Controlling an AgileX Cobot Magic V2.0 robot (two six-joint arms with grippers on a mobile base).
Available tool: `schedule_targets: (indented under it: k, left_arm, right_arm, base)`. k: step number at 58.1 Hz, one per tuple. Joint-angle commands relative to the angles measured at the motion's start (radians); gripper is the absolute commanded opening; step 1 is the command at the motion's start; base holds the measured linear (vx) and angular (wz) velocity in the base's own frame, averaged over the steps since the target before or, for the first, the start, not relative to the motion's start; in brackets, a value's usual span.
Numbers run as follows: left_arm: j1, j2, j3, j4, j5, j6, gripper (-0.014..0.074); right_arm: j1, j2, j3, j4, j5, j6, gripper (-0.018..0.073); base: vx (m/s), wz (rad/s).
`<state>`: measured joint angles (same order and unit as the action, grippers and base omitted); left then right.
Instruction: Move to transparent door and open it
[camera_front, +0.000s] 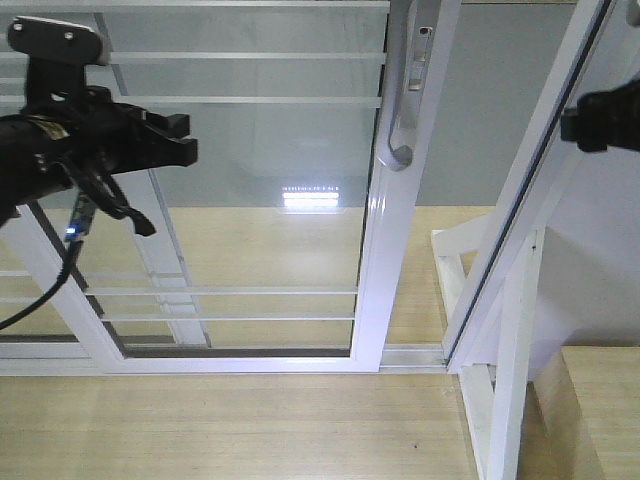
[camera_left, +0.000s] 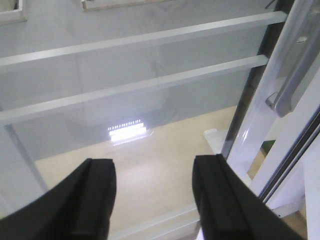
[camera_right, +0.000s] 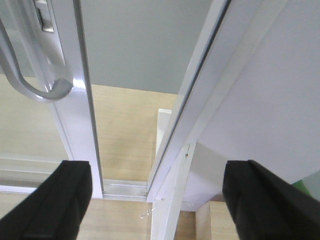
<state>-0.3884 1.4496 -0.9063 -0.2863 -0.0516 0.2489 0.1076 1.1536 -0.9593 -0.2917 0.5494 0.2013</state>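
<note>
Robot's at the door, gap showing beside it.
Transparent door (camera_front: 300, 150) dead ahead, stands partway left; handle (camera_front: 405, 110) untouched btwn the arms. Left gripper (camera_left: 155, 167) & right gripper (camera_right: 160, 172) both spread, empty. Approach still going, full slide prob. left.

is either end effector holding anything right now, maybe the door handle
Nothing is held. The left end effector and the right end effector are both open and empty, and the handle of the transparent door is untouched.
</note>
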Motion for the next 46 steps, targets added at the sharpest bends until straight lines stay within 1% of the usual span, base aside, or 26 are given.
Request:
schedule_targets:
  k: [1,4,8,11,14,16,22,33,38,41,46]
  left_arm:
    - [-0.056,0.029,-0.035,0.009,-0.215,0.005,0.0464]
    - [-0.088,0.068,-0.036,0.033,-0.298,0.004,0.0464]
    - [-0.136,0.131,-0.057,0.085,-0.397,-0.002,0.0464]
    - [-0.163,0.179,-0.099,0.109,-0.422,-0.012,0.0464]
    - [-0.182,0.222,-0.151,0.106,-0.425,-0.037,0.0464]
    - [-0.192,0.258,-0.194,0.105,-0.419,-0.059,0.0464]
    - [-0.193,0.347,-0.346,0.106,-0.377,-0.117,0.0466]
    - [-0.195,0.482,-0.616,0.109,-0.207,-0.107,0.0498]
    - [-0.207,0.525,-0.704,0.109,-0.161,-0.106,0.0517]
    - [-0.221,0.549,-0.752,0.128,-0.134,-0.106,0.0528]
    - [-0.245,0.584,-0.811,0.146,-0.119,-0.106,0.0533]
  right_arm:
    - [-0.01,-0.094,0.046,-0.017,-0.069,0.004,0.0592]
    - [-0.01,-0.128,0.079,-0.011,-0.066,0.004,0.0592]
    - [-0.01,-0.174,0.124,0.0,-0.063,0.004,0.0592]
    - [-0.01,-0.205,0.149,0.0,-0.063,0.007,0.0592]
    - [-0.01,-0.228,0.172,0.0,-0.054,0.017,0.0592]
    - [-0.01,-0.242,0.183,0.0,-0.042,0.024,0.0592]
    - [-0.01,-0.278,0.209,0.0,-0.029,0.027,0.0592]
    - [-0.01,-0.292,0.226,-0.001,-0.037,0.027,0.0592]
    - [-0.01,-0.292,0.226,-0.001,-0.04,0.027,0.0592]
    - [-0.01,-0.292,0.226,-0.001,-0.042,0.027,0.0592]
    - [-0.01,-0.292,0.226,-0.001,-0.042,0.027,0.0592]
  base:
    - [0.0,0.0]
    - [0.0,0.0]
    - [0.0,0.0]
    - [0.0,0.0]
    - [0.0,0.0]
    - [0.0,0.0]
    - [0.0,0.0]
    - [0.0,0.0]
    - [0.0,0.0]
    - [0.0,0.0]
    - [0.0,0.0]
